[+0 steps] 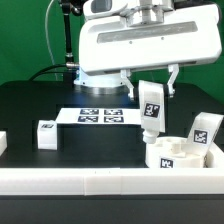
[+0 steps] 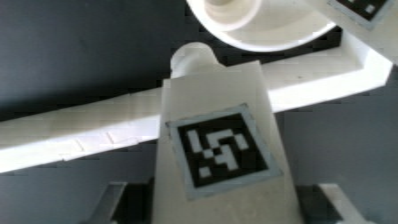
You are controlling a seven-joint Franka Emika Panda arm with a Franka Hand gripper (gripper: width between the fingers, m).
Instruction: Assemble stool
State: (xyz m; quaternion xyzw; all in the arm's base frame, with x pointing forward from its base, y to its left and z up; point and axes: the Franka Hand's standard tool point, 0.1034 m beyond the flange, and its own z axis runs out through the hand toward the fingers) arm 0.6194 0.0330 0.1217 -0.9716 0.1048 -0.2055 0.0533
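My gripper (image 1: 150,90) hangs over the exterior view's right side, shut on a white stool leg (image 1: 150,112) that carries a square marker tag. The leg points down, a little tilted, and its lower end is just above the round white seat (image 1: 168,155). A second leg (image 1: 206,128) stands at the seat's far right edge. A third leg (image 1: 46,133) lies on the black table at the left. In the wrist view the held leg (image 2: 214,130) fills the middle between my fingers (image 2: 118,200), its narrow tip near the seat (image 2: 263,25).
The marker board (image 1: 100,115) lies flat on the table behind the middle. A long white border rail (image 1: 90,180) runs along the near edge, also seen as the rail (image 2: 89,135) in the wrist view. A small white part (image 1: 3,143) sits at the far left.
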